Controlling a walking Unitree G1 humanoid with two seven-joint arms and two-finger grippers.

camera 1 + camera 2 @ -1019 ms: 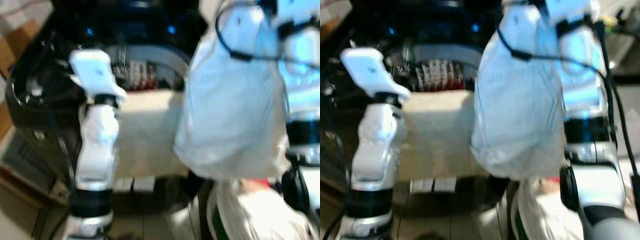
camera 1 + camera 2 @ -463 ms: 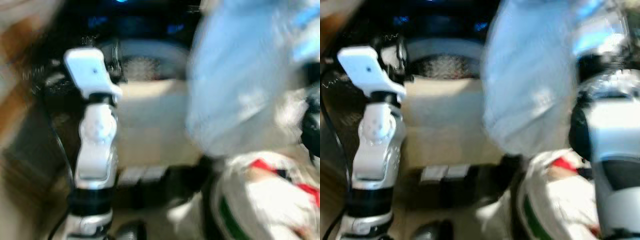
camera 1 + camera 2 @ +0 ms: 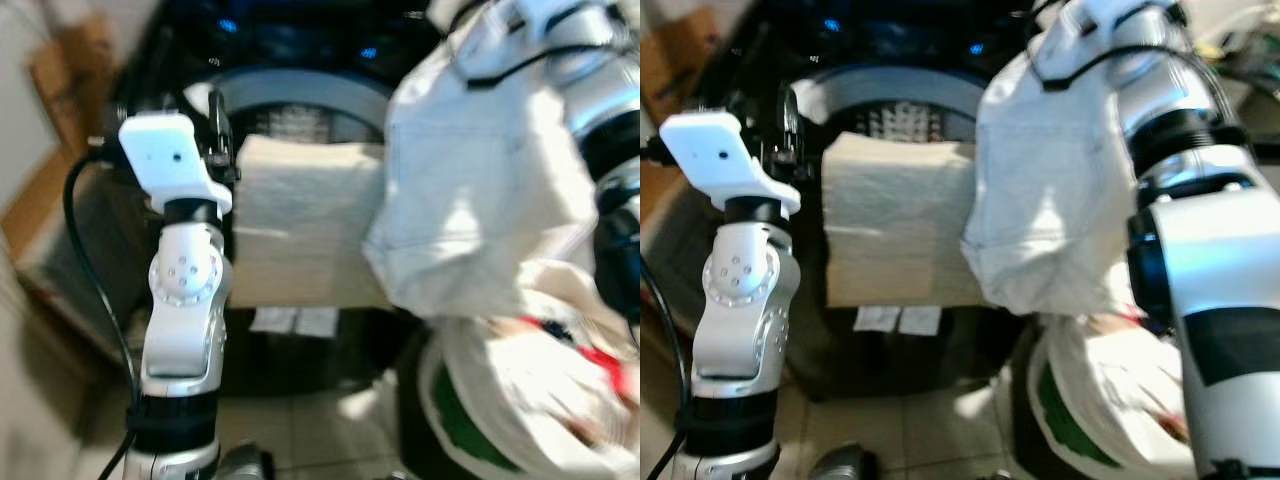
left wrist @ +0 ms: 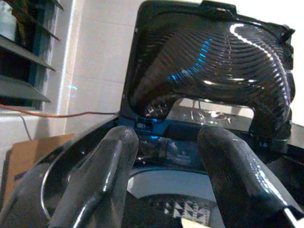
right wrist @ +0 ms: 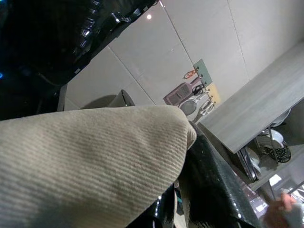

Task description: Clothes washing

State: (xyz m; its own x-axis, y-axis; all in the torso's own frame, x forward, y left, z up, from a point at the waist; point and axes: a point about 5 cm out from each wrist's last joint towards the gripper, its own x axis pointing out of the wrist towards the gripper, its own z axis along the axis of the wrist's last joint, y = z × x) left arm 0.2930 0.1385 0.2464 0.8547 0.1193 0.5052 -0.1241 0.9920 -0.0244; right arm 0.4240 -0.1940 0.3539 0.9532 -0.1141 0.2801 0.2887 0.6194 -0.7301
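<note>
So I've got the top-loading washing machine [image 3: 890, 110] right in front of me, glossy black lid [image 4: 209, 71] flipped up, steel drum showing inside. One beige towel [image 3: 900, 225] is draped over the front rim, half in the opening and half hanging down the front panel. Can't really tell what else is in the drum, just the perforated wall.

Down at my lower right there's a laundry basket [image 3: 1060, 425], white with a green band, piled with light clothes and something with red on it.

The right arm is raised high and bent, and the right end effector [image 5: 187, 142] is pinched on a pale cream garment [image 3: 1050, 200] that hangs in a big bunch just right of the towel, over the machine's right edge and above the basket. On the wrist cam the ribbed fabric sits right against the black fingers [image 5: 209, 185].

The left arm stands upright at the machine's left front corner. The left end effector [image 4: 166, 161] has its two fingers [image 4: 102, 178] spread apart with nothing between them, aimed across the opening toward the lid.

Count: one machine, one basket, one towel, one held garment.
</note>
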